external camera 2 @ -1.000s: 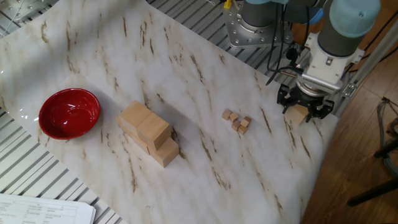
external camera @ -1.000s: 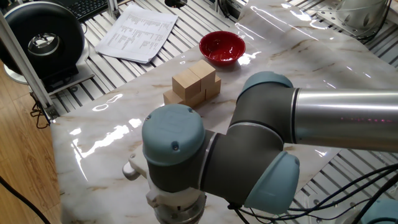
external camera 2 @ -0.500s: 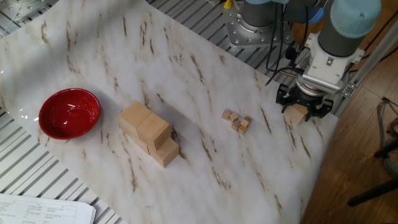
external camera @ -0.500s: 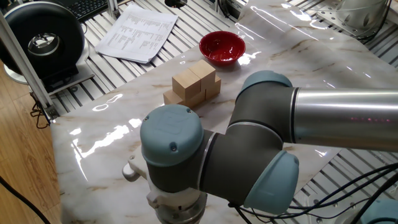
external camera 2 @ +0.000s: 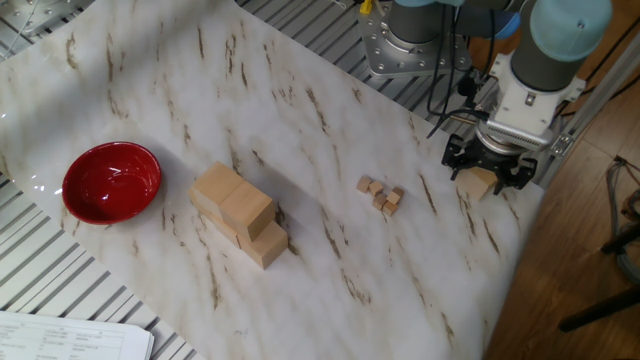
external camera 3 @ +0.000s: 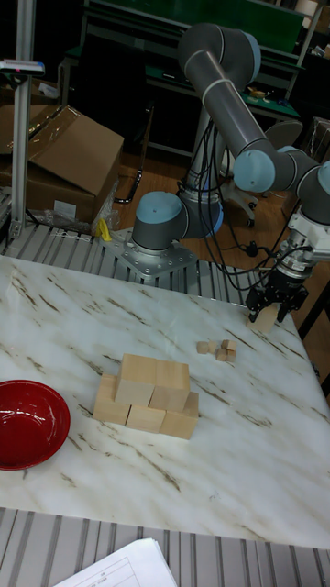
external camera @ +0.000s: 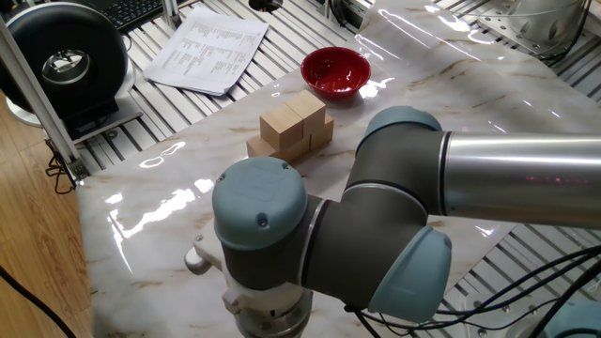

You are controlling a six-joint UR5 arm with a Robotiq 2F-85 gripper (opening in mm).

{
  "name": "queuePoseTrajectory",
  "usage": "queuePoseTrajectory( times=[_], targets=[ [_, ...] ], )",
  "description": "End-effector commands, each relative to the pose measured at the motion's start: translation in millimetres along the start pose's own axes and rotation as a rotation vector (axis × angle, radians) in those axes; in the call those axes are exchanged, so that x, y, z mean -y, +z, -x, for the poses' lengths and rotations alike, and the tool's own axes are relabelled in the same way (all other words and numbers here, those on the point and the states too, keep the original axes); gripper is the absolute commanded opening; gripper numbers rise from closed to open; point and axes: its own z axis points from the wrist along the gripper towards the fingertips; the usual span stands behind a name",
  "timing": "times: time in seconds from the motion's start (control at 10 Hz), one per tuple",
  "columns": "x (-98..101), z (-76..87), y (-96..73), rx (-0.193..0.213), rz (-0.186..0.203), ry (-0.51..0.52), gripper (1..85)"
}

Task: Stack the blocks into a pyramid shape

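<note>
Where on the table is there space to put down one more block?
Bare marble lies between the stacked blocks and the tiny cubes, and along the near edge below both. It is tight between the red bowl and the stack, and at the corner where the gripper has a block.

Red bowl [external camera 2: 111, 181], tiny cubes [external camera 2: 381, 193], papers [external camera: 207, 49]

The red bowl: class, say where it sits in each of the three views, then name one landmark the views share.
One fixed view: the red bowl sits upper centre, beyond the stacked blocks.
The other fixed view: the red bowl is at the left edge, left of the stacked blocks.
Tall fixed view: the red bowl is at lower left, cut by the frame.
Shared landmark: the stacked blocks beside it.
</note>
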Motion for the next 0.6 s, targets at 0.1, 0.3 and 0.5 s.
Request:
queuePoseTrajectory(
  times=[0.1,0.3,0.5],
  targets=[
    [-4.3,-12.1,-0.8,-0.047,0.021,0.005,69.7],
    [-2.6,-14.2,-0.2,-0.051,0.017,-0.004,69.7],
    [-3.8,-21.0,-0.3,-0.077,0.023,-0.004,69.0]
  ],
)
